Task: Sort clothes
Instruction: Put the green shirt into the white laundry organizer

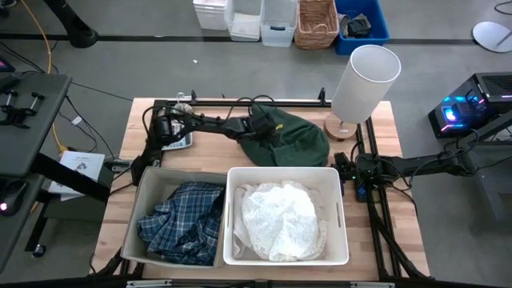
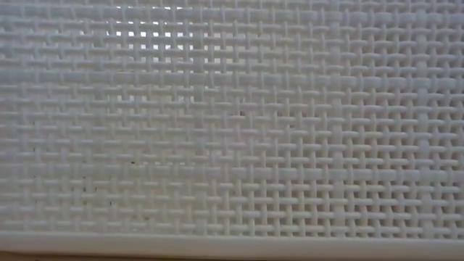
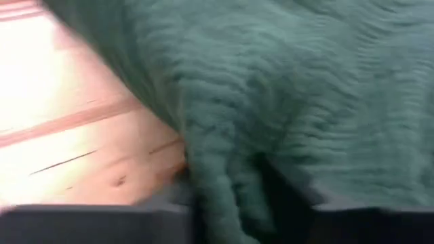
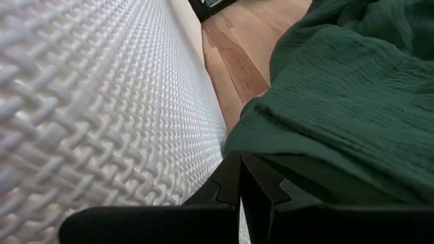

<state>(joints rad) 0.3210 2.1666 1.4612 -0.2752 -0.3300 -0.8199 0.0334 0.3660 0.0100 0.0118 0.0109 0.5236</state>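
Holding white clothes (image 1: 280, 220), the white bin (image 1: 345, 216) adjoins the plaid-filled beige bin (image 1: 142, 210); right jaws closed, left unclear.

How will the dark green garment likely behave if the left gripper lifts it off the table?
The dark green garment would probably sag and drape: it lies in a soft, crumpled heap. Its crinkled weave suggests it grips rather than slips. A fold sits between the left gripper's fingers, so it may trail against the white bin beside it.
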